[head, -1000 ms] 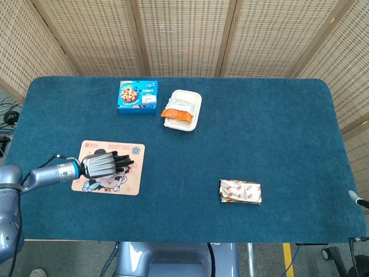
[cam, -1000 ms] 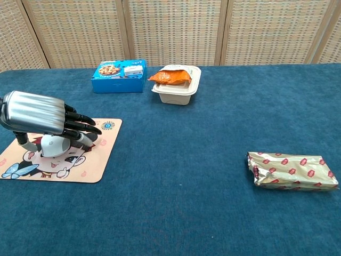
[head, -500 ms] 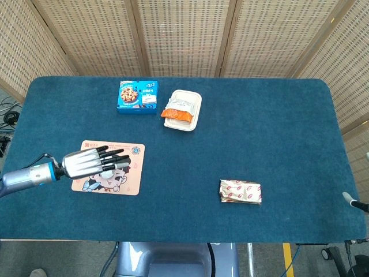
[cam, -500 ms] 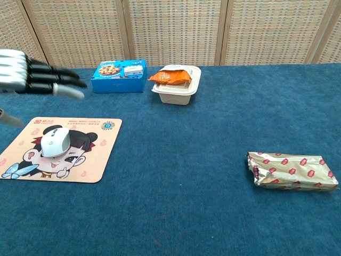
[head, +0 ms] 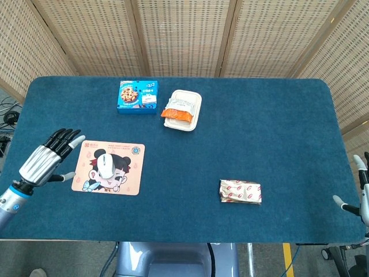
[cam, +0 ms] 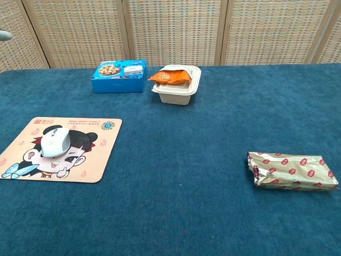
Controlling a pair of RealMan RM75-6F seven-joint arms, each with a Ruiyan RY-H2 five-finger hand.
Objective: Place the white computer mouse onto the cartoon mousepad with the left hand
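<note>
The white computer mouse lies on the cartoon mousepad, over the drawn face, with nothing touching it. In the chest view the mouse sits on the pad's left half. My left hand hovers to the left of the pad, clear of it, fingers spread and holding nothing. Only one of its fingertips shows at the chest view's top left edge. At the head view's right edge, just a finger and the thumb of my right hand show, apart and holding nothing.
A blue cookie box and a beige takeout container with an orange packet on it stand at the back. A shiny foil packet lies at the front right. Woven screens close off the far side.
My left hand let go of the mouse, rose off the pad and drew back to the left. The mouse stays on the pad. More of the right hand now shows.
</note>
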